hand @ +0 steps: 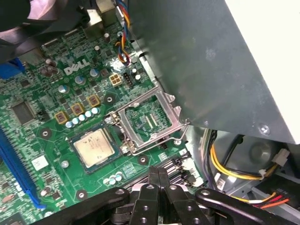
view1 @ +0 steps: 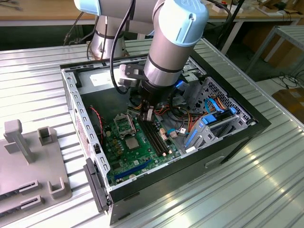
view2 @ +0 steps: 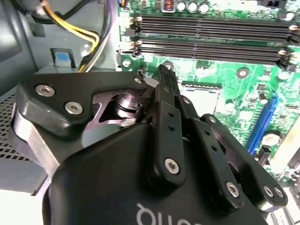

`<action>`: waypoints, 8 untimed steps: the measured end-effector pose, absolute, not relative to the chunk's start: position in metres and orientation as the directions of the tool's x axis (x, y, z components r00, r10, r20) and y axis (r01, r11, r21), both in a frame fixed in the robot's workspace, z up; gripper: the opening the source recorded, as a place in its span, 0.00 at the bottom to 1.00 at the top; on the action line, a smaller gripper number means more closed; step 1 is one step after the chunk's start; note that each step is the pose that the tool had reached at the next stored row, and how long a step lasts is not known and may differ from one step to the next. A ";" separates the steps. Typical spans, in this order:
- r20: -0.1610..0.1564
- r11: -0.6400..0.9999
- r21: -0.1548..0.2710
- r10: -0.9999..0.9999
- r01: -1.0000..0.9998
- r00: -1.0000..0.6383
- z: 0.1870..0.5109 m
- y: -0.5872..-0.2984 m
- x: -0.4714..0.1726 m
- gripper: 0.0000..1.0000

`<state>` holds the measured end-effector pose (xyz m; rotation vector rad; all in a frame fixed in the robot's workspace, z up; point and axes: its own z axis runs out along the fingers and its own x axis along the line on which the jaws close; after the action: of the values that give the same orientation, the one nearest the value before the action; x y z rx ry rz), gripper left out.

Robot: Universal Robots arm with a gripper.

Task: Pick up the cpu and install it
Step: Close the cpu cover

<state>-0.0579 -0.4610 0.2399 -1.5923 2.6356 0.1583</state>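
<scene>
Gripper (hand: 157,169) linkage fills the foreground in both wrist views; fingers pressed together, nothing visible between them. It hangs inside the open computer case (view1: 228,137), over the memory slots (view1: 156,137), clear of the board. Cpu (hand: 96,147) lies flat on the green motherboard (hand: 56,70), silver top up, in a dark square seat. A hinged metal frame (hand: 150,119) stands open just beside it. Cpu is near the fingertips but apart from them.

Print: white maker's lettering on the green motherboard (hand: 79,70), first wrist view — not transcribed; white letters, cut off at the frame edge, on the pincer (view2: 165,75) housing — second wrist view.
</scene>
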 end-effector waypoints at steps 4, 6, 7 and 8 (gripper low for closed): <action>-0.118 0.452 0.063 -0.882 -0.890 -0.457 0.240 -0.460 -0.058 0.11; -0.123 0.441 0.064 -0.887 -0.895 -0.445 0.239 -0.460 -0.058 0.11; -0.125 0.434 0.065 -0.890 -0.899 -0.439 0.239 -0.460 -0.058 0.11; -0.128 0.425 0.066 -0.894 -0.903 -0.430 0.239 -0.460 -0.058 0.11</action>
<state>-0.0584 -0.4604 0.2393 -1.6357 2.5891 0.1903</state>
